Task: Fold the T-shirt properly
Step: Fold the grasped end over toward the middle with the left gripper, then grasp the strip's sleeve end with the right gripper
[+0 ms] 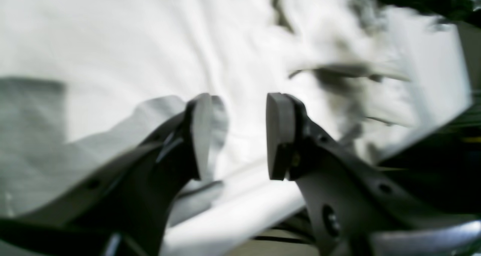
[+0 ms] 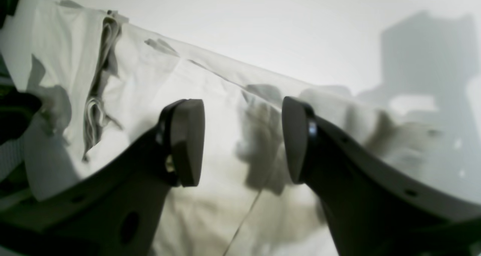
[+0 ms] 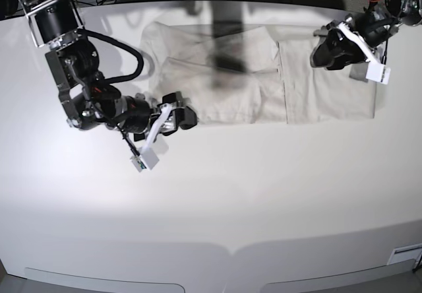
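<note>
My right end effector (image 2: pixel 243 139) and left end effector (image 1: pixel 235 135) hang released, gripping nothing, over opposite ends of the half-folded T-shirt (image 3: pixel 264 82) on the surface (image 3: pixel 217 200). A pinch catching one layer would drag the fold askew.

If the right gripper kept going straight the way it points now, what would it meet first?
Most likely the T-shirt: the open right gripper points straight at the cloth, nothing between, though depth is unclear.
</note>
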Tool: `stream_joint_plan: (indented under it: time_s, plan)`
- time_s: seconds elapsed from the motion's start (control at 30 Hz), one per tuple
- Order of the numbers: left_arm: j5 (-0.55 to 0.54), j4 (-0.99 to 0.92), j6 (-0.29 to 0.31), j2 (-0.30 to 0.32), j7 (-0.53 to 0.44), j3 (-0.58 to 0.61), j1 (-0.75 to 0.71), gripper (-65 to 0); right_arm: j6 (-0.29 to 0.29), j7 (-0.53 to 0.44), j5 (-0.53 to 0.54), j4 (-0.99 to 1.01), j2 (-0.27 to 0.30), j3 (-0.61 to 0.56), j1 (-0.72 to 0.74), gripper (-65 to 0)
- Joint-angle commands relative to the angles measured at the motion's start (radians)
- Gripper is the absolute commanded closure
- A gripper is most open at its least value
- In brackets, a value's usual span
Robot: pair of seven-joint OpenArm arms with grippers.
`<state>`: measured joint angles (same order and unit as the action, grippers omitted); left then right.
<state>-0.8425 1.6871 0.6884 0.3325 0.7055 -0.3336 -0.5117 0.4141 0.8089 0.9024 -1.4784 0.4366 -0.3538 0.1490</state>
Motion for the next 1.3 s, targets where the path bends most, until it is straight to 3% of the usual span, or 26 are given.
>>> stream_joint_plan:
  time_s: [0.0, 0.13, 0.27, 0.47, 0.73, 0.9, 1.1, 1.27]
  plan:
    - [0.014, 0.017, 0.010, 0.014, -0.054, -0.008, 0.000, -23.6, -0.007, -0.002, 0.039, -0.041, 0.027, 0.006, 0.023, -33.2]
    - [0.129, 0.017, 0.010, 0.014, -0.151, -0.008, 0.000, -23.6, -0.037, 0.080, 0.107, -0.095, 0.105, 0.006, 0.020, -33.2]
    - [0.174, 0.016, 0.010, 0.014, -0.157, -0.008, 0.001, -23.6, -0.064, 0.113, 0.124, -0.095, 0.169, 0.006, -0.010, -33.2]
    - [0.188, 0.016, 0.010, 0.014, -0.156, -0.008, 0.000, -23.6, -0.200, 0.116, 0.225, -0.095, 0.217, 0.006, -0.093, -33.2]
    - [0.188, 0.016, 0.010, 0.014, -0.153, -0.008, 0.000, -23.6, -0.243, 0.113, 0.145, -0.039, 0.203, 0.006, -0.111, -33.2]
    - [0.187, 0.016, 0.010, 0.014, -0.153, -0.008, 0.000, -23.6, -0.242, 0.094, 0.157, 0.077, 0.141, 0.006, -0.111, -33.2]
    - [0.188, 0.016, 0.010, 0.014, -0.153, -0.008, -0.001, -23.6, -0.146, 0.156, 0.256, 0.117, 0.063, 0.005, -0.119, -33.2]
    - [0.188, 0.016, 0.010, 0.014, -0.153, -0.008, -0.001, -23.6, -0.137, 0.177, 0.291, 0.117, 0.037, 0.005, -0.119, -33.2]
